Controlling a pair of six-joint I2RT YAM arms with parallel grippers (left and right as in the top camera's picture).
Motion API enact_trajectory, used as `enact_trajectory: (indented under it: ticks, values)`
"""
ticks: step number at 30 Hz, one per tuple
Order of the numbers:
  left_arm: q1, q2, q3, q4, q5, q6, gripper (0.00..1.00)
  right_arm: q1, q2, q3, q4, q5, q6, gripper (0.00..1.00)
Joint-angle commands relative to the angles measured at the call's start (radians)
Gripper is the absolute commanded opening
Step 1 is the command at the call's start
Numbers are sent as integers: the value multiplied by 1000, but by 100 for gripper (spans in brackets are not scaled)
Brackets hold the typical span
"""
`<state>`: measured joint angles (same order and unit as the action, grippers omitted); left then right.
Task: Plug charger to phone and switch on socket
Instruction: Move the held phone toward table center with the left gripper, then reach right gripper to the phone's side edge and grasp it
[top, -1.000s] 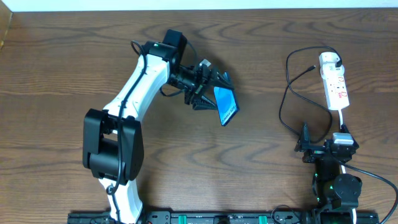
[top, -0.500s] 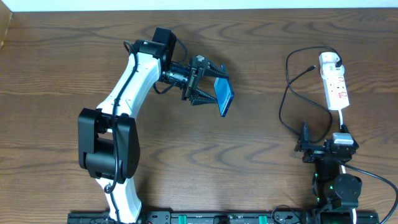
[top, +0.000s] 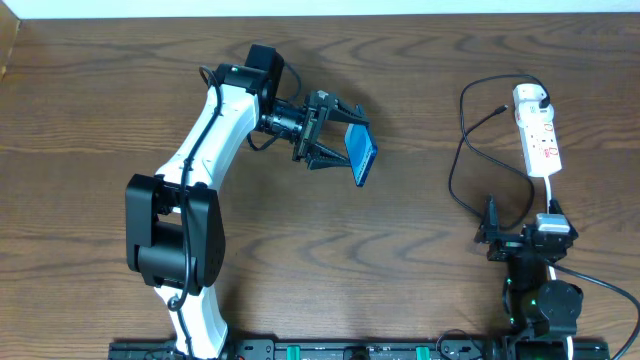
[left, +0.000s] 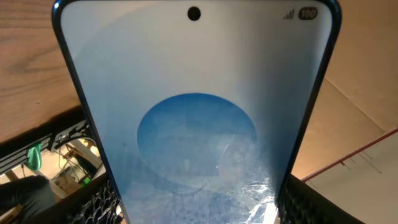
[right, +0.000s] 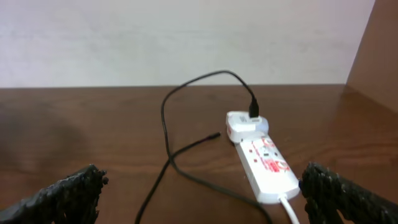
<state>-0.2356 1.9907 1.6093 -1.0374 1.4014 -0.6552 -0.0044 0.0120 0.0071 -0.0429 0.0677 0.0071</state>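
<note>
Glossy phone (left: 199, 124); wood table (top: 100, 120); smooth plastic socket (right: 264, 163).

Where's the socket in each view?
Overhead: the socket lies near the right edge, upper part.
Left wrist: not in it; the phone fills that view.
Right wrist: the socket is right of centre, running towards the bottom edge.
Shared landmark: the charger's white plug head, at the socket's far end.
</note>
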Motion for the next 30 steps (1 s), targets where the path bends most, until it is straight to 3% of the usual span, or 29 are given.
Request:
enact_trajectory:
  ticks: [1,6,11,14,19,24,30]
  values:
    - [5,-11,-3,0,54,-5,52,5,-6,-2,-5,-3,132,99]
    - [5,-11,-3,1,53,-5,52,6,-5,-2,-15,-278,846,99]
    - [5,-11,-3,8,46,-5,52,6,-5,-2,1,-556,1240,99]
    - [5,-11,-3,8,46,-5,52,6,-5,-2,2,-576,1255,99]
    - [5,-11,-3,8,14,-5,52,6,-5,-2,19,-389,1363,99]
    - [5,-11,-3,8,0,-5,52,6,-3,-1,90,-363,1068,99]
    - [4,-11,-3,8,0,-5,52,6,61,72,79,-365,872,99]
